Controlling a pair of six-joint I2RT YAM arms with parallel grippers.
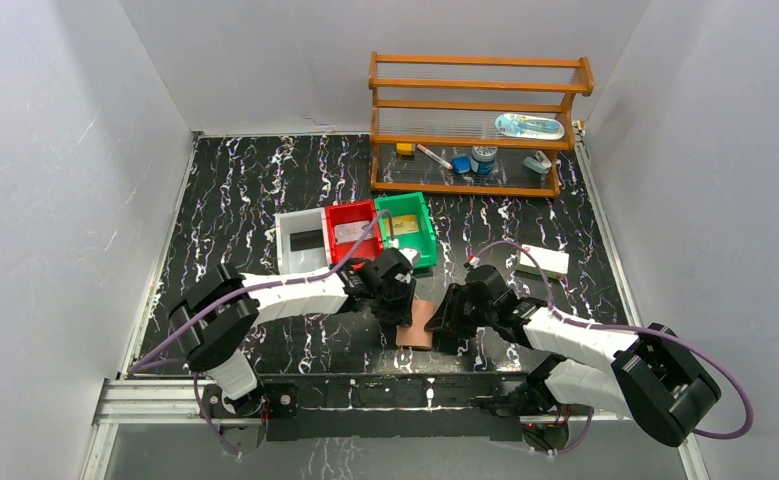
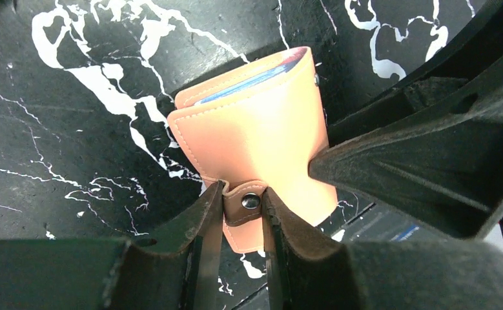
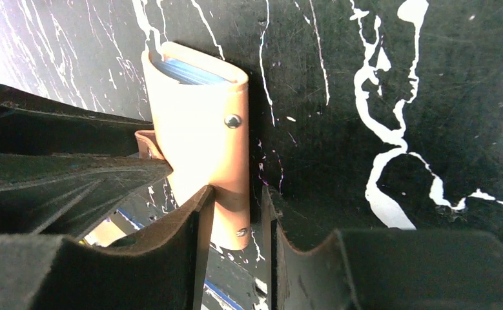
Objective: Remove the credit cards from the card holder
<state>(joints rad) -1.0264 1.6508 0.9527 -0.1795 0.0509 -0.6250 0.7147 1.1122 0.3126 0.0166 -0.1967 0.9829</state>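
The card holder (image 1: 416, 324) is a tan leather wallet lying folded on the black marbled table, between my two grippers. In the left wrist view my left gripper (image 2: 243, 194) is shut on the strap tab (image 2: 250, 201), pinching it on both sides of its metal snap. Blue edges of the credit cards (image 2: 245, 84) peek from the holder's far end. In the right wrist view my right gripper (image 3: 236, 194) is open and straddles the near edge of the card holder (image 3: 200, 135). One finger touches the leather and a dark gap separates the other from it. The card edges (image 3: 190, 71) show at the top.
Three small bins stand in a row just beyond the holder: grey (image 1: 300, 240), red (image 1: 353, 230) and green (image 1: 407, 225). A white box (image 1: 543, 262) lies to the right. A wooden rack (image 1: 475, 120) with small items stands at the back. White walls enclose the table.
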